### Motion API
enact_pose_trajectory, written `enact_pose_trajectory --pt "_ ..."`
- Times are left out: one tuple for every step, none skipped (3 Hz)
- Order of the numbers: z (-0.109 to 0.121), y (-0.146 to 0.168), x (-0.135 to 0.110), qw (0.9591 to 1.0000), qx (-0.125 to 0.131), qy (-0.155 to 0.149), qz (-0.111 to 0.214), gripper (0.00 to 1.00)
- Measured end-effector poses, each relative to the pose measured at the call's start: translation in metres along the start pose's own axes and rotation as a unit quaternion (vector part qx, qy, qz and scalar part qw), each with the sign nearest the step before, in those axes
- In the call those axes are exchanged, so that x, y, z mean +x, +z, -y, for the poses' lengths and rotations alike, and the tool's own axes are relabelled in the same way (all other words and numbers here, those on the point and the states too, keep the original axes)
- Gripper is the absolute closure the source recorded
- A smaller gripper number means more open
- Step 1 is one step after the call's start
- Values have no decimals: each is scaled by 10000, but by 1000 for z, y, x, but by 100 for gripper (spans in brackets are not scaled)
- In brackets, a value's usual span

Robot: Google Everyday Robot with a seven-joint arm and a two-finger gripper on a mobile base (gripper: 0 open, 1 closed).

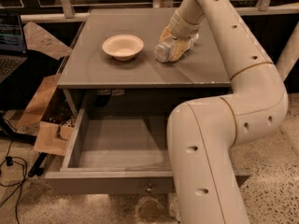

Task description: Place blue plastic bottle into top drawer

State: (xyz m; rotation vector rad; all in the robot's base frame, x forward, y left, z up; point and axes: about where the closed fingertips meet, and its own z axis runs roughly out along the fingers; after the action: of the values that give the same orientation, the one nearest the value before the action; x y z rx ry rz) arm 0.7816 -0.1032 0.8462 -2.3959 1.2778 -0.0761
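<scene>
The blue plastic bottle (164, 51) lies on its side on the grey cabinet top (140, 73), right of the cream bowl. My gripper (174, 45) reaches down over the bottle, with yellowish fingers (180, 50) on either side of it. The top drawer (117, 146) is pulled open below the cabinet top. Its inside looks bare, and a small metal knob (149, 188) sits on its front. My white arm covers the drawer's right part.
A cream round bowl (123, 46) stands on the cabinet top left of the bottle. Cardboard boxes (44, 120) and cables lie on the floor to the left. A laptop (10, 41) sits at the far left. A railing runs behind the cabinet.
</scene>
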Motion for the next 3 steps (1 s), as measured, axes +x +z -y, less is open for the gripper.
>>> enact_pose_trajectory --pt "6 -18 6 9989 432 172 87 100" --pt "2 -40 -2 9961 688 339 432 100" --pt "-19 -48 -30 9917 589 261 1116 100"
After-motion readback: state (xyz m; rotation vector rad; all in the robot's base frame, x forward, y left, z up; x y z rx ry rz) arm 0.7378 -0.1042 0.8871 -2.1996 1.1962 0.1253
